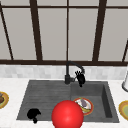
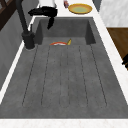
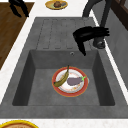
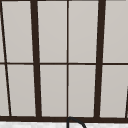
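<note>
1. The faucet is mounted at the sink's back rim, at mid-width.
2. The right robot hand is held just beside the faucet, fingers straight and spread, thumb hanging down, nothing gripped.
3. A plate with banana and eggplant is seen in the basin below.
4. The left robot hand is held at the sink's front left edge, fingers curled, empty.

The grey sink holds a red-rimmed plate; yellow plates flank it.
</note>
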Motion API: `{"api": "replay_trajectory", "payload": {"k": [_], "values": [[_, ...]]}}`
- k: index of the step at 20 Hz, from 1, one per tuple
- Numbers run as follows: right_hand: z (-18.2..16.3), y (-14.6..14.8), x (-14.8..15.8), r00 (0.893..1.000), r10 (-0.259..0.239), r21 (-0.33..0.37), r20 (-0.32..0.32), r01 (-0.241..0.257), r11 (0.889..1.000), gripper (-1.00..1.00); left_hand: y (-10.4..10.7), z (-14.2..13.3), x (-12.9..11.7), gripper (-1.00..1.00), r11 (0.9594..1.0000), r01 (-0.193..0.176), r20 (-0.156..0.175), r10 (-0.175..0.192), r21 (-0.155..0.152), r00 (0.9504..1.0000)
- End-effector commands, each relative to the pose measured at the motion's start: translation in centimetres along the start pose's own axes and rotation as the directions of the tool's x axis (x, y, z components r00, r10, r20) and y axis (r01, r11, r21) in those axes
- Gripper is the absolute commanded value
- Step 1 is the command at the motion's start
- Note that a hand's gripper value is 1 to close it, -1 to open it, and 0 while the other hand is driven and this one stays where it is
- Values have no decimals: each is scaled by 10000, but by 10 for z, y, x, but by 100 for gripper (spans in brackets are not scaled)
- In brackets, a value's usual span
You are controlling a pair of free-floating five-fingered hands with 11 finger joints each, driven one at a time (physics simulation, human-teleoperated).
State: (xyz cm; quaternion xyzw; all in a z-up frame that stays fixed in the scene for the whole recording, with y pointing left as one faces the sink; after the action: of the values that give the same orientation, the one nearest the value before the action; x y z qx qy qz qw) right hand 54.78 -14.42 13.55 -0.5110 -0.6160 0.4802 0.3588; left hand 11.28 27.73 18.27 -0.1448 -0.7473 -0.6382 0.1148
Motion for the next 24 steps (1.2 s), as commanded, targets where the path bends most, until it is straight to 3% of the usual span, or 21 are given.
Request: {"api": "replay_trajectory", "payload": {"k": [1, 5, 9, 13, 19, 23, 24], "values": [[-12, 8, 15, 9998, -197, 1183, -6, 197, 9928, -100, 0, 0, 0, 0, 10000, 0, 0, 0, 0, 10000], [-22, 6, 15, 9997, 43, 2024, 226, -88, 9793, -100, 0, 0, 0, 0, 10000, 0, 0, 0, 0, 10000], [-36, 9, 20, 9995, -245, 3045, 204, 171, 9524, -100, 0, 0, 0, 0, 10000, 0, 0, 0, 0, 10000], [-52, 8, 20, 9988, -474, 4070, 75, 402, 9126, -100, 0, 0, 0, 0, 10000, 0, 0, 0, 0, 10000], [-74, 10, 22, 9976, -691, 5424, -56, 611, 8379, -100, 0, 0, 0, 0, 10000, 0, 0, 0, 0, 10000], [-98, 7, 10, 9954, -946, 5726, -180, 878, 8151, -100, 0, 0, 0, 0, 10000, 0, 0, 0, 0, 10000], [-102, 8, 8, 9945, -1023, 5887, -217, 954, 8027, -100, 0, 0, 0, 0, 10000, 0, 0, 0, 0, 10000]]}}
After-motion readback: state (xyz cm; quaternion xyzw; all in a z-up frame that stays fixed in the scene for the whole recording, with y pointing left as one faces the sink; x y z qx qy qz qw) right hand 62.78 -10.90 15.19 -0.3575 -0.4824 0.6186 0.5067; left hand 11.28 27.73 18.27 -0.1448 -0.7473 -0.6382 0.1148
